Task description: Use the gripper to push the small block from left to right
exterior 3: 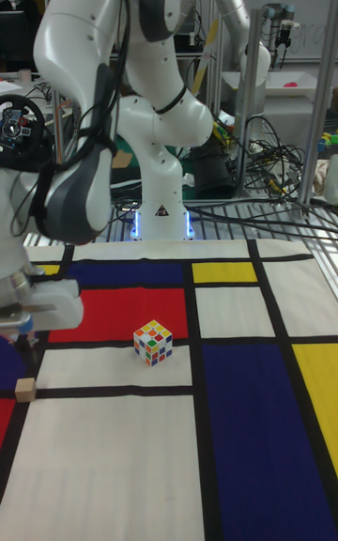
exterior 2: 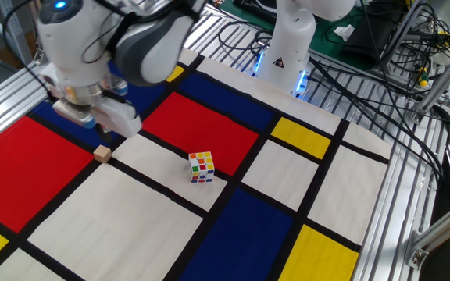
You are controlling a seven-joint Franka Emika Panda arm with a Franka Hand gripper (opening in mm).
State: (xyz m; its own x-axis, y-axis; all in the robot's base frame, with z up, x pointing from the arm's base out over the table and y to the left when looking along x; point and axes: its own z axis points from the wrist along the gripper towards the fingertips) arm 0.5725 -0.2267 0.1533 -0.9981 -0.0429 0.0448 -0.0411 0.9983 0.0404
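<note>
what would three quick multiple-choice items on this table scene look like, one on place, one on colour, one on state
1. Where does the small block lie relative to the puzzle cube in the fixed view?
A. to its left
B. to its right
C. on top of it

2. What colour is the small block?
A. blue
B. plain tan
C. green

3. Is the gripper touching the small block?
A. it holds it lifted
B. it presses it against the puzzle cube
C. it sits just above it, contact unclear

Answers: 1 A, it lies left, apart from it. 2 B, tan wood. 3 C, the fingertip is just above the block.
</note>
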